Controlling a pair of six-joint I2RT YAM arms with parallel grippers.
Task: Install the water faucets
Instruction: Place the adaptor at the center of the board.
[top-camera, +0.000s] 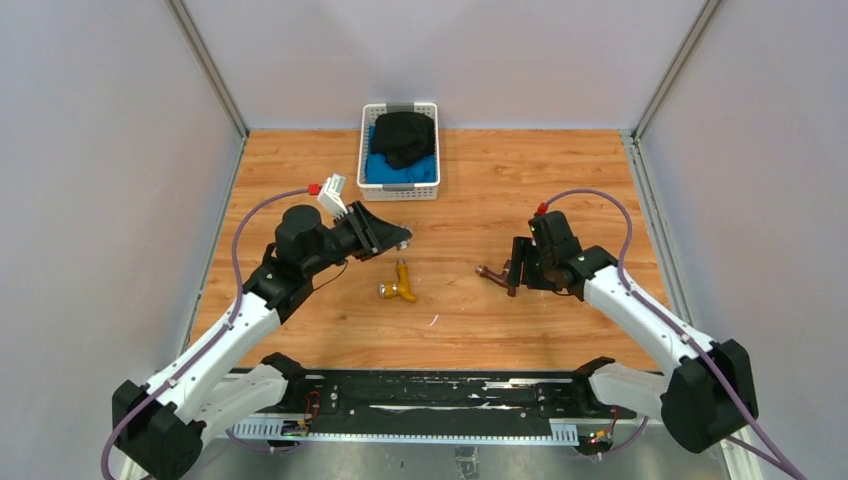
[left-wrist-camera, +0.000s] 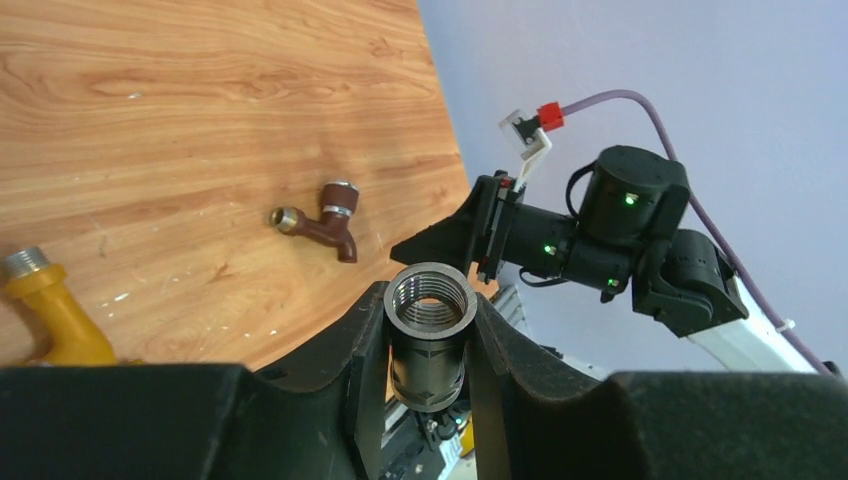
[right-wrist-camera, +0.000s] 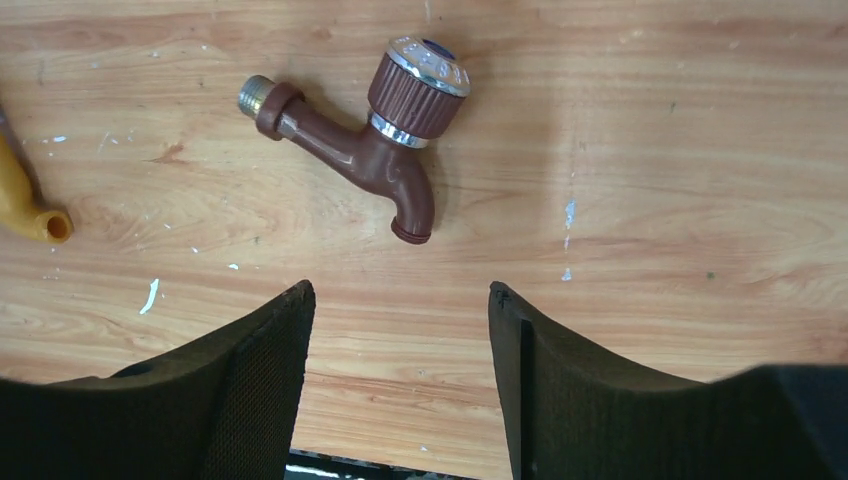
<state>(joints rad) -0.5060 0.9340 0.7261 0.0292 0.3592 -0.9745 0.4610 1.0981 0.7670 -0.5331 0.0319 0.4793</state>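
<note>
The reddish-brown faucet (right-wrist-camera: 375, 150) lies on its side on the wooden table, its silver-rimmed knob up; it also shows in the overhead view (top-camera: 492, 273) and the left wrist view (left-wrist-camera: 325, 220). My right gripper (right-wrist-camera: 398, 290) hovers just right of it, open, with nothing between its fingers (top-camera: 512, 272). The brass-yellow faucet (top-camera: 402, 283) lies near the table's middle, partly visible at the frame edges (left-wrist-camera: 55, 315) (right-wrist-camera: 25, 205). My left gripper (left-wrist-camera: 430, 295) is shut on a grey threaded metal fitting (left-wrist-camera: 430, 330), held above the table just beyond the yellow faucet (top-camera: 400, 240).
A white basket (top-camera: 365, 150) holding black and blue cloth stands at the back centre. Grey walls enclose the table on three sides. A black rail (top-camera: 430, 395) runs along the near edge between the arm bases.
</note>
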